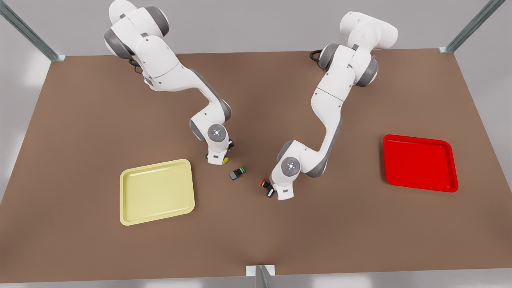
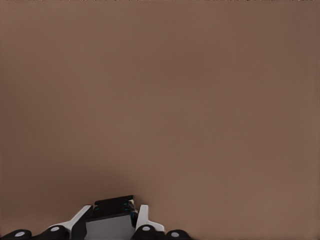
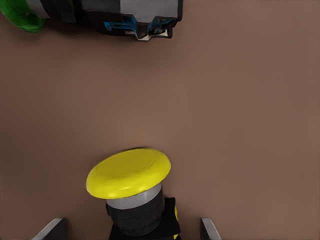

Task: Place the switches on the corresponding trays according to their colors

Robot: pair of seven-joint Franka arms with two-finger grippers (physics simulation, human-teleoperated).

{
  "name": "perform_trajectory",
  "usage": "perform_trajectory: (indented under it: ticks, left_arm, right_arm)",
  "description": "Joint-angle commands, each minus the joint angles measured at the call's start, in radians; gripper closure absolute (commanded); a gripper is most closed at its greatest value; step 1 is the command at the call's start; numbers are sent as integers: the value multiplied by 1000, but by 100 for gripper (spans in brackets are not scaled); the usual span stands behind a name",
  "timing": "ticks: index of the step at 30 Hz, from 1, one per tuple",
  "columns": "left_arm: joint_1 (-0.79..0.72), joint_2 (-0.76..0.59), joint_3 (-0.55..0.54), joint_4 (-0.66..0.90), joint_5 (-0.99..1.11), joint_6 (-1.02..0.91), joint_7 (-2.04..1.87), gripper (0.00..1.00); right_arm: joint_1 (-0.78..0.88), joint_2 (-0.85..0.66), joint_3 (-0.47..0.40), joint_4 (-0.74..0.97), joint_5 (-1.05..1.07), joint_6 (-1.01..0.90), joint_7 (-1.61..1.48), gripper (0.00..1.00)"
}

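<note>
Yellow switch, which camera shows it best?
Right wrist view: the yellow switch sits close, cap and body clear, between the right gripper's fingers. Front view catches just a sliver of cap; left wrist view faces elsewhere.

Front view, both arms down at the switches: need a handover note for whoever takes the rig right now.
Left gripper: at the front view's right, shut on the red switch; I cannot tell if it is lifted.
Right gripper: at the front view's left, open, its fingers either side of the yellow switch without touching it.
Green switch: lies on the table between the arms.
Yellow tray and red tray: nothing in either.
Done: no switch placed.
Left: grasp yellow, then carry each switch to its matching tray.
</note>
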Motion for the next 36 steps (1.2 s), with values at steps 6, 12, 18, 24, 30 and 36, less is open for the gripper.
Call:
perform_trajectory:
  ticks: [6,12,18,24,30,36]
  left_arm:
    - [41,-35,-24,-1,-2,-22,69,69]
    - [420,-626,-8,-656,167,-289,660,66]
    - [678,-732,15,-811,241,-241,999,64]
    - [824,-683,13,-808,282,-163,1066,63]
    - [891,-627,12,-799,288,-111,1108,15]
    - [908,-643,-115,-563,281,-518,1157,0]
  right_arm:
    - [-3,0,0,2,2,7,-9,18]
    - [-5,-9,1,-1,2,-4,-10,43]
    - [-14,-10,4,-2,2,-7,-13,67]
    - [-57,-111,11,-5,1,-116,-15,67]
    - [-324,-225,8,-1,-1,-215,-216,66]
    - [-440,-168,-80,-2,-15,-149,-412,66]
